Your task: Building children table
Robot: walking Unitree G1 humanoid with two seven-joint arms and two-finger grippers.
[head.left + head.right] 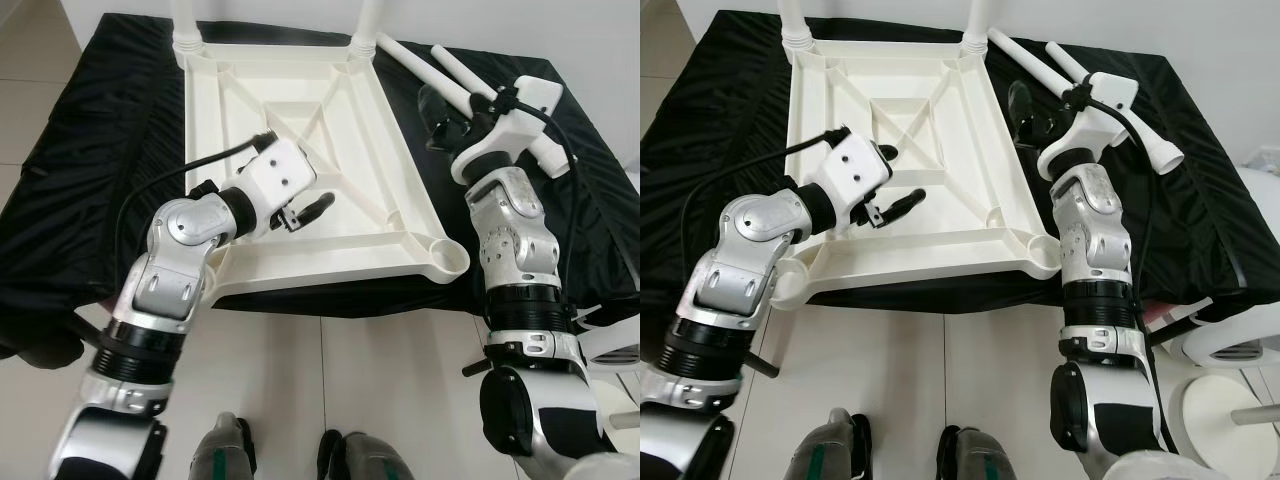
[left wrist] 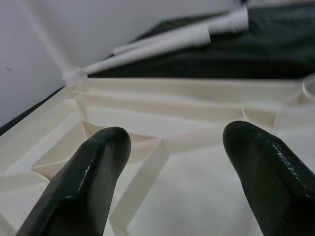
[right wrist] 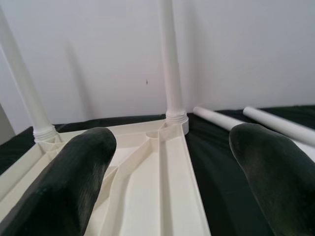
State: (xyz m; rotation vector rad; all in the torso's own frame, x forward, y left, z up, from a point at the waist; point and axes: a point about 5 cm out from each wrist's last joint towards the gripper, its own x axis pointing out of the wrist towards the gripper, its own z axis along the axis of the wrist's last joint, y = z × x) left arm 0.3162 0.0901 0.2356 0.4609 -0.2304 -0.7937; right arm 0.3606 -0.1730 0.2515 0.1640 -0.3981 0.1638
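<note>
Here the upturned white tabletop [image 1: 330,150] lies on the black-draped bench [image 1: 90,170], its near edge overhanging the bench front. The left hand [image 1: 312,208] hovers open above its ribbed underside. The right hand [image 1: 1025,115], open, sits beside two loose legs [image 1: 1040,65]. No writing is legible

Smooth cream plastic tabletop [image 1: 300,130] with a slight sheen; black cloth [image 1: 100,150] beneath it, creased and faintly shiny; loose white plastic legs [image 1: 1040,62]; matt black fingers [image 2: 88,177]
</note>
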